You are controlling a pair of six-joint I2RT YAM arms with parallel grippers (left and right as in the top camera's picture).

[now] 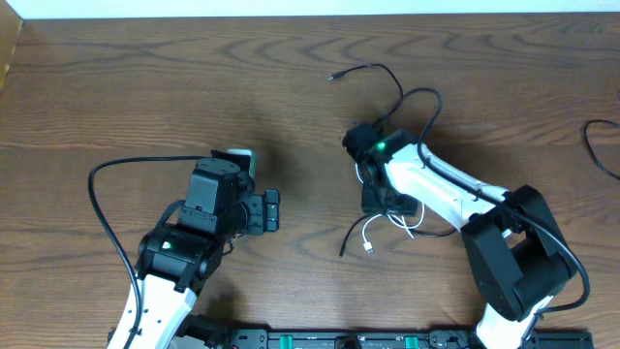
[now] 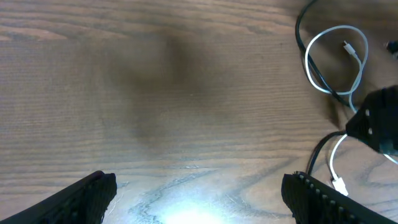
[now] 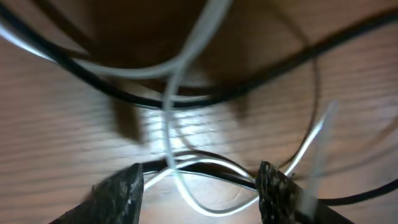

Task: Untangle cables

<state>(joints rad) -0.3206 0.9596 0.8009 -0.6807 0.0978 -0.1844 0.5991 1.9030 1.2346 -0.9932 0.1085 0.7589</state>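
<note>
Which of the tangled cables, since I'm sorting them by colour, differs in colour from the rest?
The white cable, looping by the right gripper with a small white plug at its end; the other cables are black.

The left arm (image 1: 160, 262) reaches up from the near left, its elbow bent. Its wrist turns the left gripper (image 1: 269, 210) sideways toward the other arm. In the left wrist view, its two dark fingers (image 2: 87, 196) are spread wide apart. The right arm (image 1: 446, 189) stretches diagonally from the near right toward the centre, with a green light glowing at its wrist. The right gripper (image 1: 380, 199) folds back and points downward. Seen from the right wrist, its fingers (image 3: 121, 190) are parted.
</note>
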